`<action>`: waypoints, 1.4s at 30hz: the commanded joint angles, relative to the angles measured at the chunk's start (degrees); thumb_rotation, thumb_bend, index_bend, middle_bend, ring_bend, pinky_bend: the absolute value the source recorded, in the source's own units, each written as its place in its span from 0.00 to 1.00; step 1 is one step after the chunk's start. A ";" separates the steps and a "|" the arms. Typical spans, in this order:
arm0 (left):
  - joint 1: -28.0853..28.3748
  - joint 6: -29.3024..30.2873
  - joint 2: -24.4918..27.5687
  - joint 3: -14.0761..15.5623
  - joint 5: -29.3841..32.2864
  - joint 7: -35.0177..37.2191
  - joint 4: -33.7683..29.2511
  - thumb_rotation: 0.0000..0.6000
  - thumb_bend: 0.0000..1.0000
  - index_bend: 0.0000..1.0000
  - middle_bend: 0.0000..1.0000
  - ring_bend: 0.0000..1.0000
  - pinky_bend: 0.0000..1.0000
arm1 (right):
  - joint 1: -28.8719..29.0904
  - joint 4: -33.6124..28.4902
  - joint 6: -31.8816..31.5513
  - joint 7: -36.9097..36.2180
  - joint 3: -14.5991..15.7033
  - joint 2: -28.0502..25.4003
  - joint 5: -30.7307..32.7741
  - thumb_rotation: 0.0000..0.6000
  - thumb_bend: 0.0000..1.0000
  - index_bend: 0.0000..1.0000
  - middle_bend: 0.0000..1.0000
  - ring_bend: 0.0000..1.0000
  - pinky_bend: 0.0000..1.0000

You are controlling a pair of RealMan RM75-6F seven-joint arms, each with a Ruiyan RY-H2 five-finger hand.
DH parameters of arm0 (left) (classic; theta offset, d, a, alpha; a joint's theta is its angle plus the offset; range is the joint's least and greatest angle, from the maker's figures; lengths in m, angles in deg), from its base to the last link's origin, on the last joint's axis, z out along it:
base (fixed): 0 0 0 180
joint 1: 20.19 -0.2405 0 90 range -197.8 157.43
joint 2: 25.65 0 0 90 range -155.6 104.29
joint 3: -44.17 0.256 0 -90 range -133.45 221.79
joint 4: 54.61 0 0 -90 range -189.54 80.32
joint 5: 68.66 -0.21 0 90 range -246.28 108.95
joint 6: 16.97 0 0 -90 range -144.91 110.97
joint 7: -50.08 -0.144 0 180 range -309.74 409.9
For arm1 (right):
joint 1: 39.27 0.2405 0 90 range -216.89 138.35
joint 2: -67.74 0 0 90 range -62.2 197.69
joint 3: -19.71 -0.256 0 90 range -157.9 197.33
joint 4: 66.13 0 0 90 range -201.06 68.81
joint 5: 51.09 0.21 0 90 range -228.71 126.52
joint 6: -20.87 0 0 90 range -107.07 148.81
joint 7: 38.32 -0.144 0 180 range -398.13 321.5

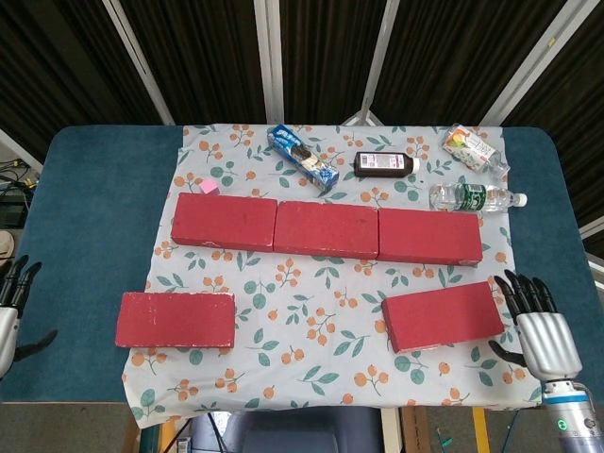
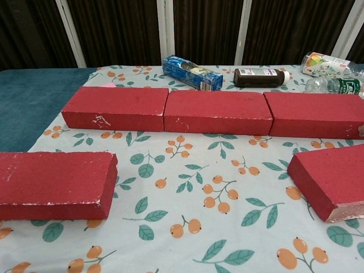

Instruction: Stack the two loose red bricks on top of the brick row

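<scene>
Three red bricks lie end to end as a row across the middle of the floral cloth. One loose red brick lies at the front left. The other loose red brick lies slightly turned at the front right. My right hand hovers just right of that brick, fingers spread, holding nothing. My left hand shows at the left frame edge, fingers apart and empty, well clear of the left brick. Neither hand shows in the chest view.
Behind the row lie a blue snack pack, a dark brown bottle, a clear water bottle, a colourful packet and a small pink cube. The floral cloth covers a teal table.
</scene>
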State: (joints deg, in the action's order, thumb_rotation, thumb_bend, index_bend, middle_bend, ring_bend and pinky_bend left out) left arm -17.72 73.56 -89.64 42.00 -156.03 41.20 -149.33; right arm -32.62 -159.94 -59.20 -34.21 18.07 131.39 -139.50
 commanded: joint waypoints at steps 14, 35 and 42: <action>-0.17 0.07 0.05 0.14 -0.58 -0.13 -0.41 1.00 0.00 0.04 0.00 0.00 0.16 | 10.24 -5.94 18.97 4.32 4.05 -8.74 -4.72 1.00 0.20 0.00 0.00 0.00 0.00; 0.02 -0.35 -0.85 -0.06 -0.35 -2.30 -0.50 1.00 0.00 0.04 0.00 0.00 0.16 | 17.34 -7.91 29.66 14.97 0.28 -3.68 7.16 1.00 0.20 0.00 0.00 0.00 0.00; -0.05 -0.36 -1.12 -0.36 0.35 -3.16 -0.69 1.00 0.00 0.04 0.00 0.00 0.16 | 19.21 -6.68 31.62 17.39 -0.50 -1.52 11.64 1.00 0.20 0.00 0.00 0.00 0.00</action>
State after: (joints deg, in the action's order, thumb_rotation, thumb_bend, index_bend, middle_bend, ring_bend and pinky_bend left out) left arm -17.79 73.27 -90.73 41.65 -155.74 38.10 -150.00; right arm -13.79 -166.87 -27.95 -17.28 17.75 129.49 -128.36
